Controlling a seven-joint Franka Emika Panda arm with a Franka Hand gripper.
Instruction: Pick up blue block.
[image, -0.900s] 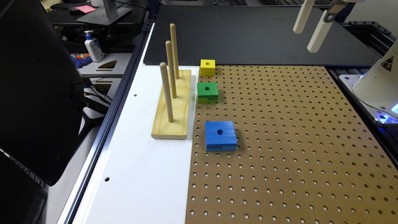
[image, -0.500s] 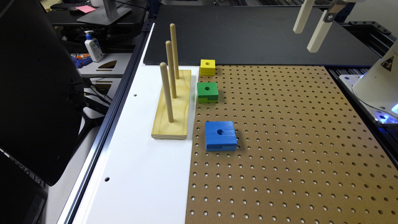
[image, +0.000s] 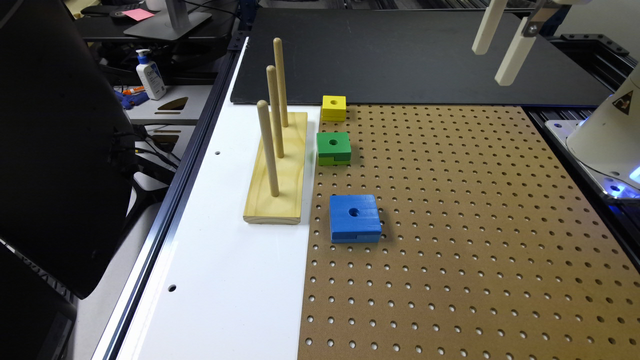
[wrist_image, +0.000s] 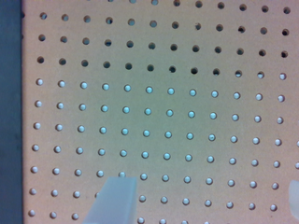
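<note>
In the exterior view, left to right: one wooden base (image: 278, 172) carrying three upright pegs; three blocks in a row on the pegboard (image: 475, 225), one yellow block (image: 333, 107), one green block (image: 333, 148), and one blue block (image: 354, 218) nearest the camera; the claw (image: 497, 62), raised well apart at upper right, fingers (wrist_image: 112, 200) spread and empty.

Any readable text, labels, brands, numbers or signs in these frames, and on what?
No text can be read as words.
White pump bottle with a blue label on the side desk: print too small and blurred to read.
Yellow triangular warning sign on the white robot base: a symbol, no legible words.
Flat square blue block, green block, yellow block, brown pegboard: no markings.
</note>
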